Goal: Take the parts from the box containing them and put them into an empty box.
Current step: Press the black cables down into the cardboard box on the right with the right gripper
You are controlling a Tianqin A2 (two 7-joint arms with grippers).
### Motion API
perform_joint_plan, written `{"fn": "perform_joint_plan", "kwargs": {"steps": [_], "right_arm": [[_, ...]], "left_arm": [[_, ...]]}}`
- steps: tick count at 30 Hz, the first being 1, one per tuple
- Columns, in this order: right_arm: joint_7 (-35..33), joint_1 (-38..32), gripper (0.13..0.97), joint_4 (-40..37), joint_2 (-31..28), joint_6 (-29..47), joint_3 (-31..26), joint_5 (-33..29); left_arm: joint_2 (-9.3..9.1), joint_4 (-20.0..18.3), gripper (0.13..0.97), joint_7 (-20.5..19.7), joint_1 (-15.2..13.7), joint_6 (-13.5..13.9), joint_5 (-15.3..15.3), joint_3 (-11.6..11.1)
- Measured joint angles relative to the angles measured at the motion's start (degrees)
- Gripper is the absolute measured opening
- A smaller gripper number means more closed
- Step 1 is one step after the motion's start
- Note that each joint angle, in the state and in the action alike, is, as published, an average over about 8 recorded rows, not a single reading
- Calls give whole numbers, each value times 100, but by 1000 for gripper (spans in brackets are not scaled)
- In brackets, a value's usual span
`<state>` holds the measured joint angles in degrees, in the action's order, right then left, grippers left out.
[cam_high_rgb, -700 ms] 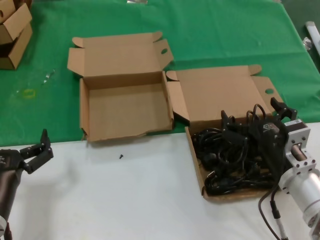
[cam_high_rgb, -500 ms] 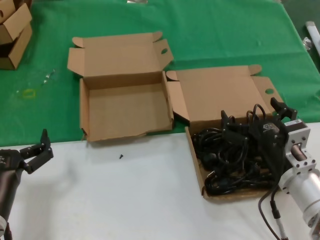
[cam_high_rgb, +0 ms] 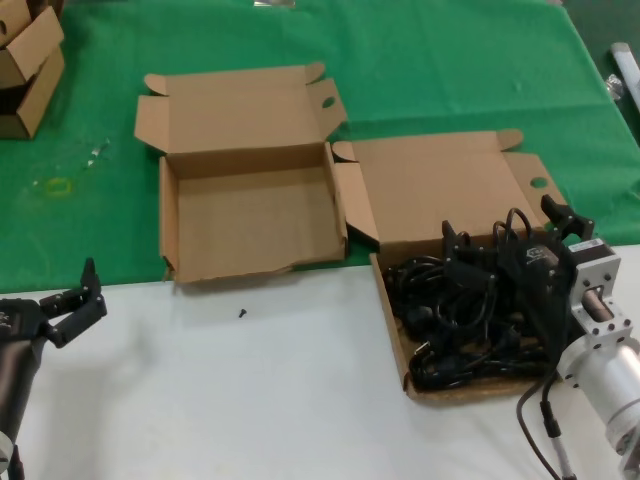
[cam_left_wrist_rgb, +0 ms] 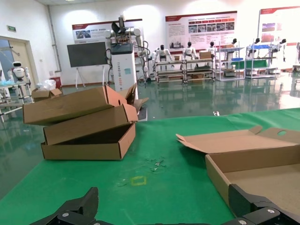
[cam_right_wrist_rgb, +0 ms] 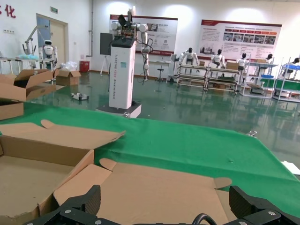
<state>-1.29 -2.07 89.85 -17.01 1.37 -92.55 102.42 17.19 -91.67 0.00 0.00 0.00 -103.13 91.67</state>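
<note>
Several black coiled power cords (cam_high_rgb: pixel 455 320) lie tangled in the right cardboard box (cam_high_rgb: pixel 437 190), whose lid lies back flat. My right gripper (cam_high_rgb: pixel 505 228) hovers open just over the cords at the box's back part; one cord loop (cam_right_wrist_rgb: pixel 202 218) shows below its fingers (cam_right_wrist_rgb: pixel 88 200), with the lid (cam_right_wrist_rgb: pixel 159 187) ahead. The empty box (cam_high_rgb: pixel 250 225) stands to the left, touching the full one, and shows in both wrist views (cam_right_wrist_rgb: pixel 28 171) (cam_left_wrist_rgb: pixel 267 173). My left gripper (cam_high_rgb: pixel 88 290) waits open at the table's near left, holding nothing (cam_left_wrist_rgb: pixel 164 208).
Smaller brown cartons (cam_high_rgb: pixel 25 65) (cam_left_wrist_rgb: pixel 84 124) are stacked at the far left on the green cloth (cam_high_rgb: pixel 450 70). A tiny black speck (cam_high_rgb: pixel 241 313) lies on the white table (cam_high_rgb: pixel 250 400) in front of the empty box. A yellow mark (cam_high_rgb: pixel 57 186) is on the cloth.
</note>
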Motion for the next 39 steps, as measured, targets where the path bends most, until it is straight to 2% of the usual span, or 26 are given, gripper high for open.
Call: {"fn": "perform_joint_plan", "kwargs": {"steps": [14, 23, 31, 32, 39], "right_arm": [[0, 0, 966, 0, 0, 0, 0, 0], [0, 0, 966, 0, 0, 0, 0, 0], [23, -17, 966, -15, -67, -8, -44, 12], [28, -21, 966, -18, -84, -11, -53, 14], [79, -38, 966, -3, -310, -69, -178, 55]], "left_arm": [[0, 0, 949, 0, 0, 0, 0, 0], [0, 0, 864, 0, 0, 0, 0, 0], [0, 0, 708, 0, 0, 0, 0, 0], [0, 0, 708, 0, 0, 0, 0, 0], [0, 0, 514, 0, 0, 0, 0, 0]]}}
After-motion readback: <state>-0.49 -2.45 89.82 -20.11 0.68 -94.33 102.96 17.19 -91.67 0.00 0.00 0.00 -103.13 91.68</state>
